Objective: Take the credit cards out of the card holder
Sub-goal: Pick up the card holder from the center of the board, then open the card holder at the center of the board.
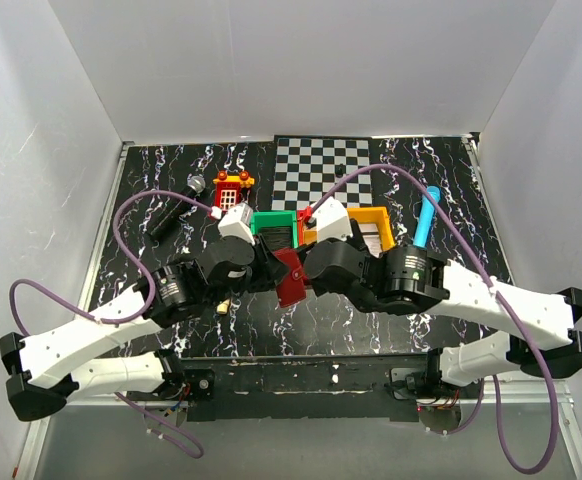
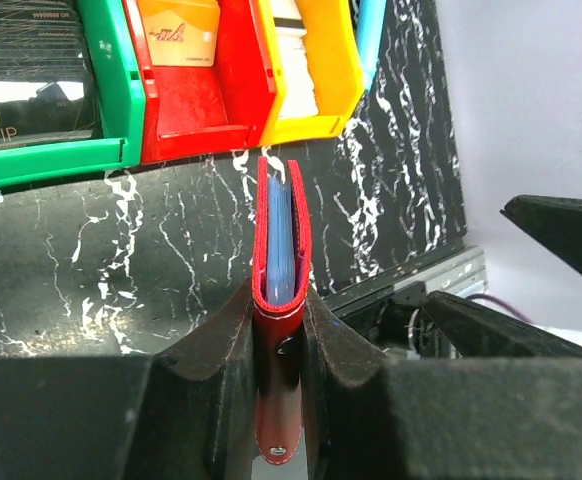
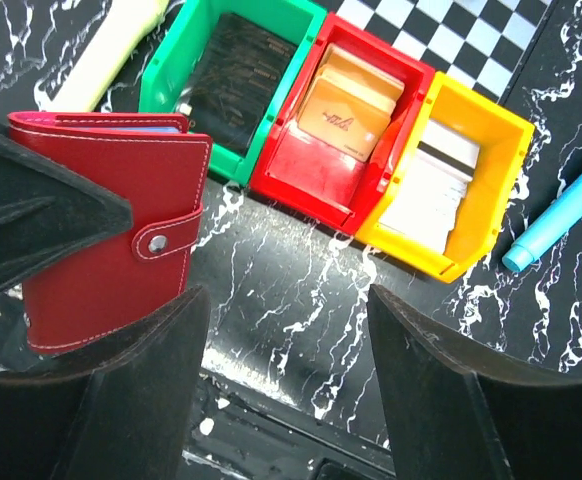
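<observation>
Holding the card holder [image 2: 279, 225] upright in the clamped left gripper [image 2: 279, 300]; the right gripper [image 3: 281, 330] gapes wide and empty just beside it.
Ahead of both claws the credit cards [image 3: 343, 115] lie in the bins [image 3: 306, 195]; extraction isn't finished, as another, blue, still shows inside the holder.

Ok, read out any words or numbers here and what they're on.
"VIP": dark plastic card in the green plastic bin.
Red logo script on the tan-orange card in the red plastic bin: too blurred to read.
Small print along the dark card's top edge: too small.
</observation>
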Robot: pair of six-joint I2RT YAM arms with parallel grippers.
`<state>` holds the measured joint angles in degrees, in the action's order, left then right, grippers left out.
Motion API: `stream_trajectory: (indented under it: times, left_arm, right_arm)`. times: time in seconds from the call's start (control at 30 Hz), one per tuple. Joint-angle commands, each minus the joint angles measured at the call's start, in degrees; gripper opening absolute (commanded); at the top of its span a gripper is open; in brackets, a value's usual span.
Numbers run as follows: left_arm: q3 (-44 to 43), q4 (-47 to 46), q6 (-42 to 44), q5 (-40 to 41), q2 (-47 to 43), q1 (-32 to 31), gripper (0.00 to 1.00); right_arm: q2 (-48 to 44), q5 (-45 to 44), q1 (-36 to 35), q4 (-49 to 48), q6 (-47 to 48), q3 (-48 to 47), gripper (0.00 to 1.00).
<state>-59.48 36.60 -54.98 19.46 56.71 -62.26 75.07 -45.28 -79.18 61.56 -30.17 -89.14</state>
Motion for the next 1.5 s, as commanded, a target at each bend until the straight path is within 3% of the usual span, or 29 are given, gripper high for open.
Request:
stream_trajectory:
  times: [0.0,0.27,0.83,1.47]
  left_arm:
    - [-4.41,2.86,-5.66,3.56,-0.02,-0.23,0.00]
    - [-4.50,1.98,-10.85,3.65,1.12,-0.23,0.00]
    - [-4.15,0.05,-12.69,2.86,-0.19,-0.32,0.00]
    - [-1.60,-4.16,-12.78,0.66,-2.74,-0.32,0.00]
  right_arm:
    - [-3.00,-5.88,-0.36,-5.74,-0.32,1.25,0.71]
    - [1.40,-7.28,-2.65,-7.24,-1.91,0.20,0.63]
    - [4.91,-1.75,-3.35,-9.53,-2.61,-0.15,0.59]
    - [8.16,-2.71,-3.26,-5.75,-4.37,-2.35,0.49]
